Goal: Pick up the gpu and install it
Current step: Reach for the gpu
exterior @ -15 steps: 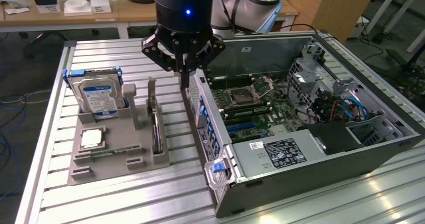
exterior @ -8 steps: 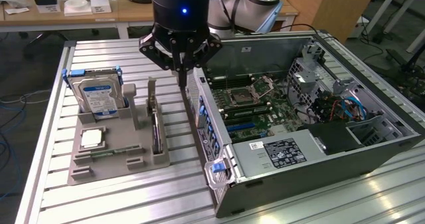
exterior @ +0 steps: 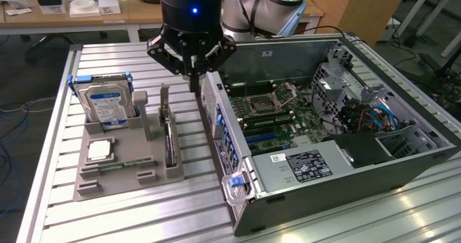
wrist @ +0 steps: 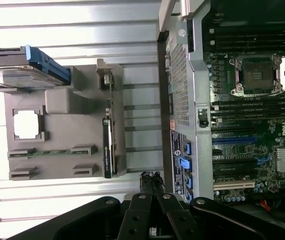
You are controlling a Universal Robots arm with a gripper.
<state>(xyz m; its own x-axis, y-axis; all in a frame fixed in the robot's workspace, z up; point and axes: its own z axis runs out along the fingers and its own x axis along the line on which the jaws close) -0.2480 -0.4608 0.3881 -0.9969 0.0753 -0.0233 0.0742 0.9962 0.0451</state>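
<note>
The gpu [exterior: 169,135] stands on edge in a slot of the grey holder tray [exterior: 128,146], a thin dark card with its silver bracket at the far end. In the wrist view the gpu [wrist: 108,147] appears as a narrow dark strip on the same tray [wrist: 67,117]. My gripper [exterior: 194,86] hangs above the table between the tray and the open computer case [exterior: 238,140], to the right of the card's nearer half. Its black fingers [wrist: 151,179] are pressed together with nothing between them, apart from the gpu.
A silver hard drive [exterior: 108,103] in a blue frame stands at the tray's far end, with a square chip [exterior: 99,150] and a slim memory stick [exterior: 119,164] nearer. The case lies open on its side, motherboard [exterior: 270,110] exposed. All rest on a slatted aluminium table [exterior: 144,216].
</note>
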